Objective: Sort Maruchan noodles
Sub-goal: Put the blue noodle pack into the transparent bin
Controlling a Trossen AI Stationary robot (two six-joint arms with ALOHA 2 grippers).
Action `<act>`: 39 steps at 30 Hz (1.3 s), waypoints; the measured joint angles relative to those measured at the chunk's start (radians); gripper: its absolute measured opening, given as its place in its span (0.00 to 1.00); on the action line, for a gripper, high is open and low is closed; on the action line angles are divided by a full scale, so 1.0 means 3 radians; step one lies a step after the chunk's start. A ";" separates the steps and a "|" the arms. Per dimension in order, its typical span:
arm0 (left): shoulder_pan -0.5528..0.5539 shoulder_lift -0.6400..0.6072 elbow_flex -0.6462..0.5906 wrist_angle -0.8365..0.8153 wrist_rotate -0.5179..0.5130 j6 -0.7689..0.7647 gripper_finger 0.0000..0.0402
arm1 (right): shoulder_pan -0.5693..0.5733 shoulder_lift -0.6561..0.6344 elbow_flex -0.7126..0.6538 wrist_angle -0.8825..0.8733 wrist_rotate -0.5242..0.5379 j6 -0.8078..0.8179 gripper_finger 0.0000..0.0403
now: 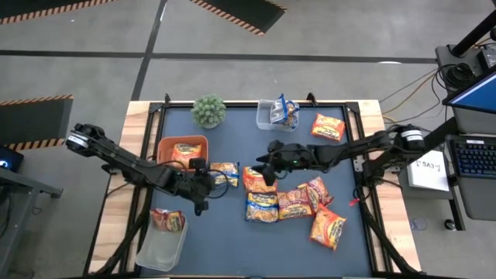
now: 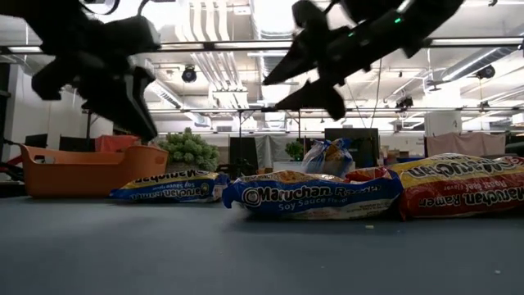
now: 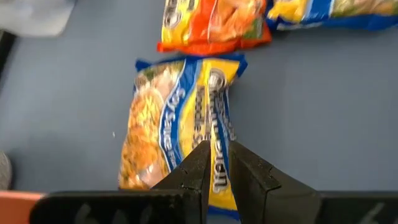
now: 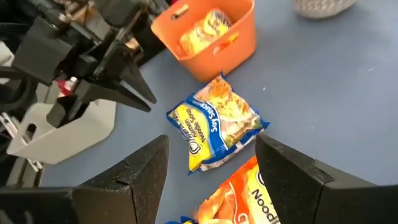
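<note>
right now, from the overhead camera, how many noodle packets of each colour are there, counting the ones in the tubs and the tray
orange-yellow packets: 4
blue-and-yellow packets: 3
dark red packets: 3
total: 10

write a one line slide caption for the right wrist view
Right gripper, open, hovers above a blue-and-yellow ramen packet beside the orange tray.

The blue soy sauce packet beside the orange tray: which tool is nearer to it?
Left. The left tool hangs right beside the blue soy sauce packet, fingers nearly shut. The right tool is farther, across it, open.
</note>
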 joint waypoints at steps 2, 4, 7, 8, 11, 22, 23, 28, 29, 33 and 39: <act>0.0000 0.0000 -0.0082 0.0081 0.0003 -0.0092 0.10 | -0.0051 0.0176 0.0118 0.0000 -0.0134 0.0001 0.57; 0.0000 0.0000 -0.0172 0.0214 -0.0001 -0.0141 0.10 | -0.0106 0.0340 0.0232 -0.0006 -0.0250 0.0002 0.57; -0.0002 0.0000 -0.0300 0.0401 0.0001 -0.0168 0.10 | -0.0190 0.0560 0.0416 -0.0037 -0.0410 0.0001 0.57; -0.0003 0.0000 -0.0331 0.0463 0.0001 -0.0174 0.10 | -0.0217 0.0628 0.0479 -0.0089 -0.0421 0.0001 0.57; -0.0003 0.0000 -0.0414 0.0583 0.0000 -0.0206 0.10 | -0.0287 0.0808 0.0652 -0.0261 -0.0422 -0.0001 0.57; -0.0003 0.0285 -0.0542 0.0673 -0.0007 -0.0364 0.10 | -0.0382 0.1224 0.1010 -0.0494 -0.0491 -0.0054 0.57; -0.0004 0.0315 -0.0540 0.0690 -0.0016 -0.0371 0.10 | -0.0386 0.1259 0.1028 -0.0488 -0.0494 -0.0054 0.57; -0.0006 0.0450 -0.0528 0.0742 -0.0040 -0.0470 0.10 | -0.0404 0.1342 0.1031 -0.0431 -0.0509 -0.0049 0.57; -0.0006 0.0468 -0.0528 0.0746 -0.0041 -0.0491 0.10 | -0.0407 0.1343 0.1030 -0.0450 -0.0509 -0.0039 0.57; -0.0004 0.0524 -0.0536 0.0725 -0.0014 -0.0521 0.10 | -0.0415 0.1389 0.1027 -0.0320 -0.0508 -0.0030 0.57; -0.0003 0.0551 -0.0542 0.0718 -0.0006 -0.0546 0.10 | -0.0416 0.1549 0.1024 -0.0047 -0.0558 -0.0005 0.57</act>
